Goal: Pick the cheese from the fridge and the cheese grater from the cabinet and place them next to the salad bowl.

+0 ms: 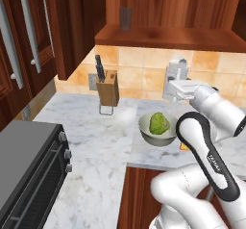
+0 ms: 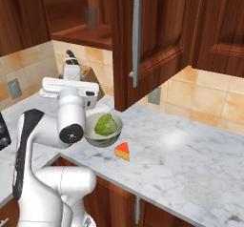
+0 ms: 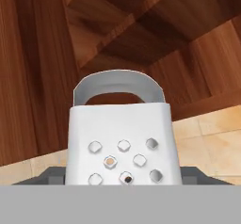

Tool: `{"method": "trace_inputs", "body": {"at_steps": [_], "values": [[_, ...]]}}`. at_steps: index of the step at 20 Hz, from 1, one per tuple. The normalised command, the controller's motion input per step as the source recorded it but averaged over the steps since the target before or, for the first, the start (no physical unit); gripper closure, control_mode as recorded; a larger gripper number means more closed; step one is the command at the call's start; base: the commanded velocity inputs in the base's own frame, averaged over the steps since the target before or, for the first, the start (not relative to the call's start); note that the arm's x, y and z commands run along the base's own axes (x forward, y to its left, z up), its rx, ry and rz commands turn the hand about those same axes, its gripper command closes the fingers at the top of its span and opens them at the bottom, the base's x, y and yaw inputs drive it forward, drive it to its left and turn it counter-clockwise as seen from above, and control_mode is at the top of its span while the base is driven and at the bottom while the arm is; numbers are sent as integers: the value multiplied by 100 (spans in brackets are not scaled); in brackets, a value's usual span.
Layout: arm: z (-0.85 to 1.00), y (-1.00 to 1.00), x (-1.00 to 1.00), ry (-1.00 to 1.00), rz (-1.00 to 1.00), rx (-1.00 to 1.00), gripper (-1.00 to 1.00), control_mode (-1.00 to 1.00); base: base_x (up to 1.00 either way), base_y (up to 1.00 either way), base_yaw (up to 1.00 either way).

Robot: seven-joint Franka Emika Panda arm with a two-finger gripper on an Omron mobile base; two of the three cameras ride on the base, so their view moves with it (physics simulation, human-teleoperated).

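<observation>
Silver perforated grater (image 3: 121, 145), orange/red cheese (image 2: 122, 151), green lettuce (image 1: 159, 123).

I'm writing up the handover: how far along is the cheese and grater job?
Done: the cheese lies on the counter beside the salad bowl. In hand: the cheese grater sits between the fingers of the gripper, held above the counter near the bowl. Left: setting the grater down next to the bowl.

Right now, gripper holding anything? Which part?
The gripper holds the cheese grater by its lower body, one finger on each side; loop handle free.
</observation>
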Motion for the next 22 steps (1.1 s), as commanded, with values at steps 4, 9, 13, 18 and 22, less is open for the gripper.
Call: {"method": "trace_inputs", "body": {"at_steps": [4,9,13,18,22], "values": [[-100,77,0,0,21,1,100,-100,0,0,0],[-91,40,0,0,29,8,100,-100,0,0,0],[-93,22,0,0,34,10,100,-100,0,0,0],[-79,40,0,0,12,12,100,-100,0,0,0],[1,-38,-4,-22,7,1,100,-100,0,0,0]]}}
